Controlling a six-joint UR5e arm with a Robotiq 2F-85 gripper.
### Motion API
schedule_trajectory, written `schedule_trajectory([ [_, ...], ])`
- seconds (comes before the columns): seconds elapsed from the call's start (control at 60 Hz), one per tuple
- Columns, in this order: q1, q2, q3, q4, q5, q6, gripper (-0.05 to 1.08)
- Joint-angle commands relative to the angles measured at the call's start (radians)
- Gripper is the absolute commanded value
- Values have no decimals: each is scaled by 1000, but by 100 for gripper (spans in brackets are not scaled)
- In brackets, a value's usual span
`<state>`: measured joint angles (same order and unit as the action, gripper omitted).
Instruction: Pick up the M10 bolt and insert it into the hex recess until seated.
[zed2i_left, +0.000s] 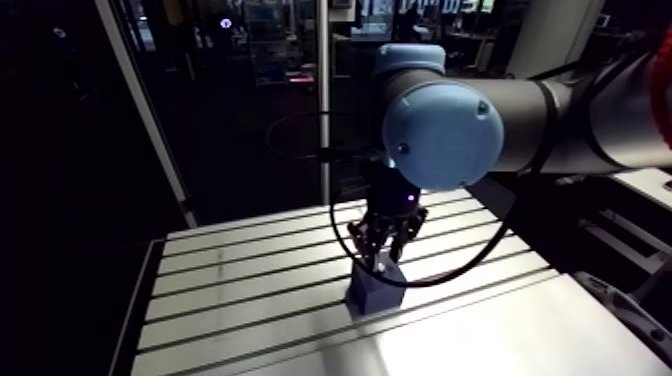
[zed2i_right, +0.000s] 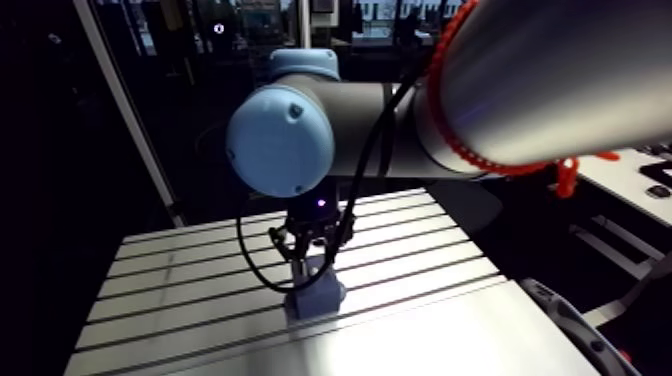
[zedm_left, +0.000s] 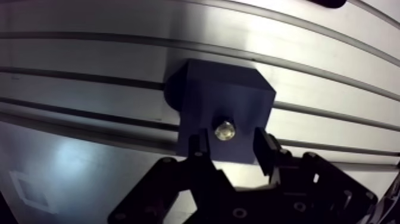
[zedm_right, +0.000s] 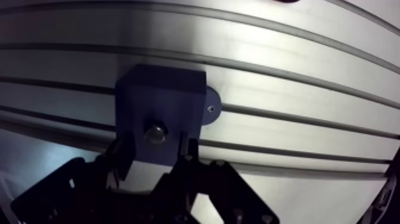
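While you look down past the wrist, you see the gripper (zedm_left: 230, 142) hanging directly over the dark blue block (zedm_left: 229, 95), which stands on the slotted table (zedm_left: 89, 59). Its fingers (zedm_left: 199, 149) stand apart, one on each side of the bolt (zedm_left: 224, 131), with a gap showing on both sides and no contact. You meet the bolt end-on as a small shiny disc on the block's top face, so you cannot judge its length or how deep it sits, and the hex recess is hidden under it. A rounded tab (zedm_right: 209, 108) juts from the block's base. From the arm view, the gripper covers the block's top and the bolt cannot be made out.
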<state>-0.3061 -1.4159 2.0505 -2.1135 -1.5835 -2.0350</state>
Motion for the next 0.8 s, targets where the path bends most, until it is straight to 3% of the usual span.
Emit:
schedule_trajectory([
  [0.017,2,1,4,-1,0,3,49],
  [0.8,7,13,9,-27,1,2,50],
])
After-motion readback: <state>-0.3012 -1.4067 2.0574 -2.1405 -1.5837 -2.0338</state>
